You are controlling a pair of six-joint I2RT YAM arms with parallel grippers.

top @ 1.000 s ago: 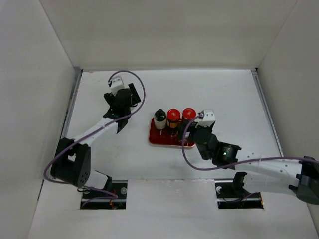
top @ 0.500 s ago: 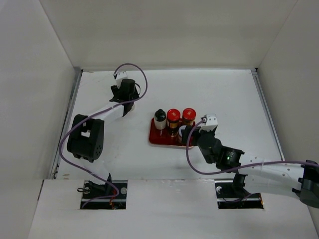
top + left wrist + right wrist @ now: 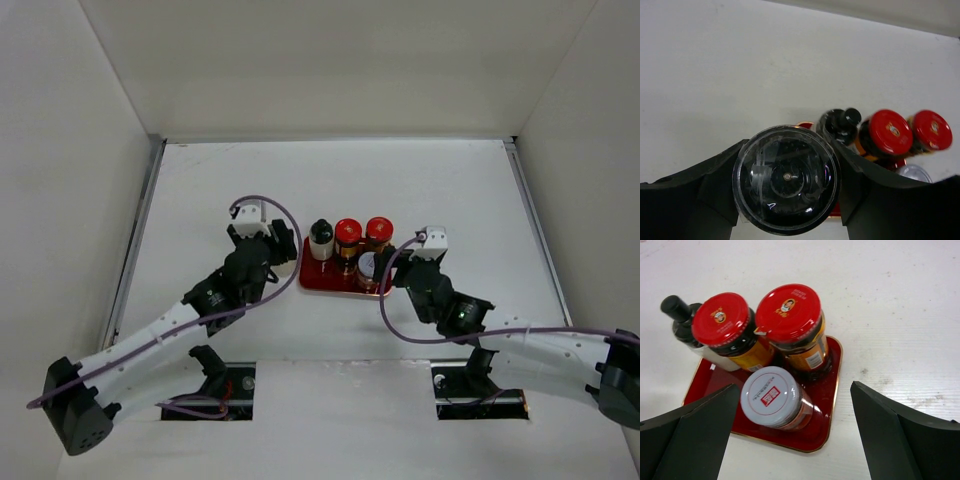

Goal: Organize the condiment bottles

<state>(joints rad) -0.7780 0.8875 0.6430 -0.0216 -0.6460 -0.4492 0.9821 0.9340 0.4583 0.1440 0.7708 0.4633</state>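
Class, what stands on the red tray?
Four containers: a black-topped bottle, a red-capped jar, a second red-capped jar, and a white-lidded jar. The tray floor beneath them is covered.

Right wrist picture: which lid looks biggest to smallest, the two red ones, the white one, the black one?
1. Red cap on the right, barely biggest.
2. White lid and left red cap: too alike to rank.
3. Black top.

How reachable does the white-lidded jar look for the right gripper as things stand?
Probably yes: the right gripper is open, the white-lidded jar sits just ahead between its fingers, nothing in front; red-capped jars stand close behind it.
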